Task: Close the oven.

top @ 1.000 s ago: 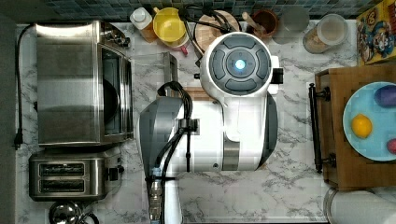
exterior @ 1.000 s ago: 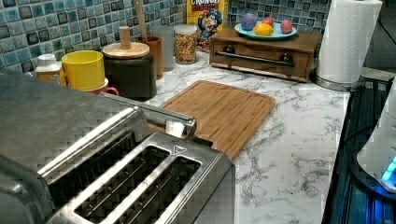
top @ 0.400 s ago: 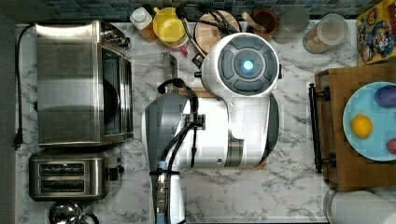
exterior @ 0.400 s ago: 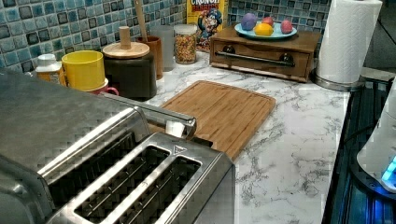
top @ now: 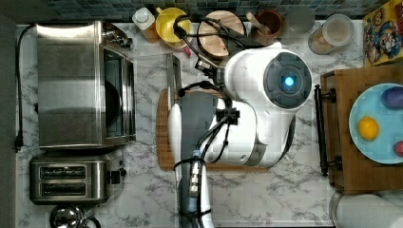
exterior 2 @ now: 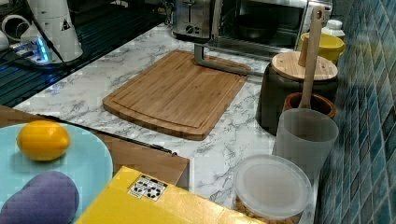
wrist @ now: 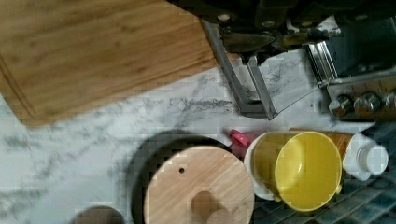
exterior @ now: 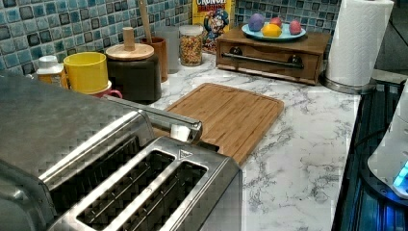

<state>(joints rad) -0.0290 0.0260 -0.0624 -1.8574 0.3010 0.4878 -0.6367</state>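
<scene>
We see the oven (top: 83, 85) standing on the marble desk (top: 285, 190) at the top view's left, with its glass door (top: 151, 85) dropped open and lying flat toward the cutting board (top: 164, 142). The door's metal bar handle (top: 172, 80) sits right at the board's edge nearest the oven, and in the right view the handle (exterior 2: 219, 63) overlaps that far edge of the cutting board (exterior 2: 177, 93). A dark pan rests inside the oven cavity (exterior 2: 254, 25). The two-slot toaster (top: 71, 180) stands just beside the oven, touching or nearly touching its side.

The robot arm (top: 266, 99) hangs over the cutting board. In the wrist view the gripper (wrist: 250, 46) hovers high above the door handle (wrist: 238, 84) and off to its side, but its fingers are dark and partly cut off, so we cannot tell whether it is open or closed.

Behind the cutting board, against the tiled wall, we see a yellow cup (wrist: 299, 170), a dark canister with a wooden lid (wrist: 201, 186) and a white-capped bottle (wrist: 369, 156), all near the oven's knobs (wrist: 364, 102).
</scene>
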